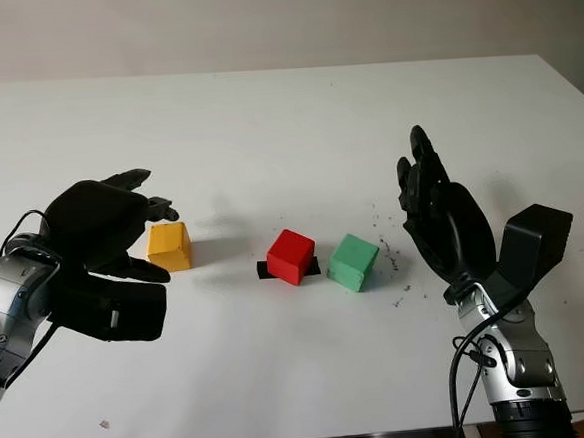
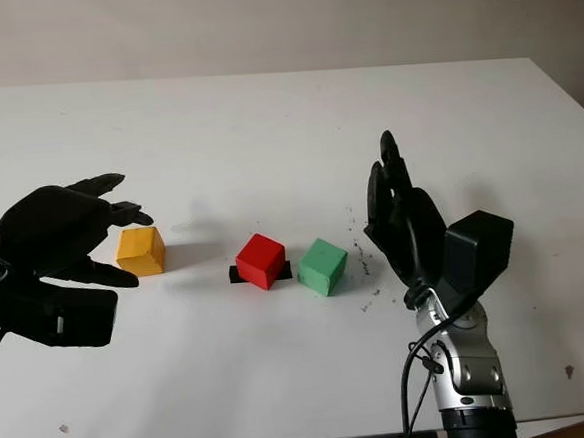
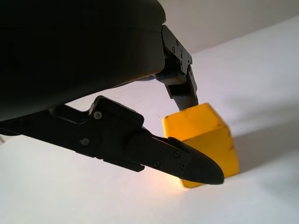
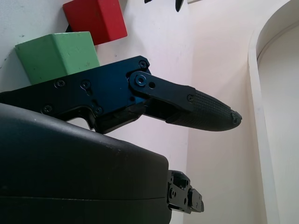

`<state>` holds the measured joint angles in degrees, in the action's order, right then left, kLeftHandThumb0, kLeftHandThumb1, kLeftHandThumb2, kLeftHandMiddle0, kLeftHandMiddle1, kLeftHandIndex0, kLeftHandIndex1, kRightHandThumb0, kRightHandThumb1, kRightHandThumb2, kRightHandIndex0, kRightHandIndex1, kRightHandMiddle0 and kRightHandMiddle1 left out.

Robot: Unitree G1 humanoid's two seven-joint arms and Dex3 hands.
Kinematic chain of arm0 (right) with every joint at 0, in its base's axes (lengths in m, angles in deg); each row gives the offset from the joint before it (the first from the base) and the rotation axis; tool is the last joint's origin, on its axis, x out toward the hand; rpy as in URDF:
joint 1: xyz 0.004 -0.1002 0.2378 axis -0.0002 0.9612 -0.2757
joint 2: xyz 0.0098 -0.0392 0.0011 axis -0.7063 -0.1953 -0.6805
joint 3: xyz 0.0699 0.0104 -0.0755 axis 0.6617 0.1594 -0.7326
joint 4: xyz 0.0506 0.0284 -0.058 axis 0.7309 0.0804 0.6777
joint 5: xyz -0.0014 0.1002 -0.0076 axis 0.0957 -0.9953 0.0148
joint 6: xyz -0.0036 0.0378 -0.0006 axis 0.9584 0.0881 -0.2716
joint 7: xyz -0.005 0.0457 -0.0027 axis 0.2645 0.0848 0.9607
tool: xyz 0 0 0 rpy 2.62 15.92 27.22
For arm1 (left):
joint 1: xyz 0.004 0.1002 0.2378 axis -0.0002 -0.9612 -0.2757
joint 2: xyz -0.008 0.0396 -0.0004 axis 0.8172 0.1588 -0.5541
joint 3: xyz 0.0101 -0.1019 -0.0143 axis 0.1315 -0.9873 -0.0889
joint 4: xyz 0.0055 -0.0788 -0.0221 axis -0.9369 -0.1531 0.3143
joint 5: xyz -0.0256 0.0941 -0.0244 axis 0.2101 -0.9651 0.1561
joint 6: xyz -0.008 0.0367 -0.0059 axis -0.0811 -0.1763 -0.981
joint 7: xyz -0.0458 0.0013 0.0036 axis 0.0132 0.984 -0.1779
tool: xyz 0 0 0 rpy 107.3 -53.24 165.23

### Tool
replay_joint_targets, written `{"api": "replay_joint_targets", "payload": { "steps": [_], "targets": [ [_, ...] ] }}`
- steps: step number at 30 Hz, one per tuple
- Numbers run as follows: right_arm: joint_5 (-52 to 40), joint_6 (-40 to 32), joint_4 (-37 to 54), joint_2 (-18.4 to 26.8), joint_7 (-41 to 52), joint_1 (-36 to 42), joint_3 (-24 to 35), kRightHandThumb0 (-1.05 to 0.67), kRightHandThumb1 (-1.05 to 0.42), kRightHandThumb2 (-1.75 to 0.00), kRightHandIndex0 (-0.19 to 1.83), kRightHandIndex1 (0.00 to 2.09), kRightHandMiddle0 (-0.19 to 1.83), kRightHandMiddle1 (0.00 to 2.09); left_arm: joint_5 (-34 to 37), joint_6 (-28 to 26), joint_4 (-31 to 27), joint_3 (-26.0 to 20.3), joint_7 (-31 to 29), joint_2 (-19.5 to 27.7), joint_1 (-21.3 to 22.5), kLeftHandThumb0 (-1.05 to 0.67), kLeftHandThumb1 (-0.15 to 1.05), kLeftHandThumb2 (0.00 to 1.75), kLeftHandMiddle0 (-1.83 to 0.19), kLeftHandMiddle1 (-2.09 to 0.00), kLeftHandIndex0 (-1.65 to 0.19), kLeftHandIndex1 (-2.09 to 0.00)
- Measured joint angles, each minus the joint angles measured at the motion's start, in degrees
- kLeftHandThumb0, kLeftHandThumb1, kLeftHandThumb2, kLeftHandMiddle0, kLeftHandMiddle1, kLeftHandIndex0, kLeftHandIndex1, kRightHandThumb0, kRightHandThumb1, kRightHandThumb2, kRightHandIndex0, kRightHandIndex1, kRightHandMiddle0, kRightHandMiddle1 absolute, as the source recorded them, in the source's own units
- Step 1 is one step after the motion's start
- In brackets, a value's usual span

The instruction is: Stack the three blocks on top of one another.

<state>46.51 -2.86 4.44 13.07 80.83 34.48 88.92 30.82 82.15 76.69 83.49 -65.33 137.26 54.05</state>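
Note:
Three blocks stand apart in a row on the white table (image 1: 265, 121): a yellow block (image 1: 170, 246) at the left, a red block (image 1: 291, 256) in the middle on a short black strip, and a green block (image 1: 353, 262) just right of it. My left hand (image 1: 159, 242) is open at the yellow block, with fingers (image 3: 180, 81) reaching over its far side and the thumb (image 3: 187, 163) along its near side. The block still sits on the table. My right hand (image 1: 428, 184) is open and held upright, a little to the right of the green block (image 4: 56, 56).
Small dark specks (image 1: 389, 247) mark the table between the green block and my right hand. The table's front edge runs close below both arms, and a pale wall rises behind the far edge.

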Motion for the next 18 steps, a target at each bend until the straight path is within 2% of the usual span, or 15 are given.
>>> {"api": "replay_joint_targets", "payload": {
  "steps": [3, 10, 15, 18],
  "targets": [
    [0.0, 0.0, 0.0, 0.0, 0.1, 0.0, 0.0, -0.71, -1.05, -0.72, -0.19, 0.0, -0.19, 0.0, 1.4, 0.1, 0.4, -0.3, 0.2, -0.6, 0.0, -0.63, 1.05, 0.09, -0.26, -0.06, -0.22, -1.22],
    [-0.5, 0.0, 0.0, 0.0, 0.2, 0.0, 0.5, -0.69, -1.05, -0.7, -0.19, 0.0, -0.19, 0.0, 1.8, 0.2, 1.0, -0.3, 0.2, -0.6, 0.0, -0.61, 1.05, 0.13, -0.28, -0.06, -0.22, -1.22],
    [-0.8, 0.0, 0.0, -0.1, -0.2, -0.1, 1.1, -0.71, -1.05, -0.66, -0.19, 0.0, -0.19, 0.0, -2.5, 0.2, 1.3, 0.2, 1.1, -0.4, 0.0, -0.56, 1.05, 0.13, -0.31, -0.07, -0.25, -1.22],
    [-1.2, 0.0, 0.0, -0.2, -0.4, -0.3, 1.1, -0.71, -1.05, -0.65, -0.19, 0.0, -0.19, 0.0, -5.8, 0.4, 1.6, 0.6, 2.3, 0.1, 0.0, -0.55, 1.05, 0.1, -0.32, -0.06, -0.24, -1.41]
  ]
}}
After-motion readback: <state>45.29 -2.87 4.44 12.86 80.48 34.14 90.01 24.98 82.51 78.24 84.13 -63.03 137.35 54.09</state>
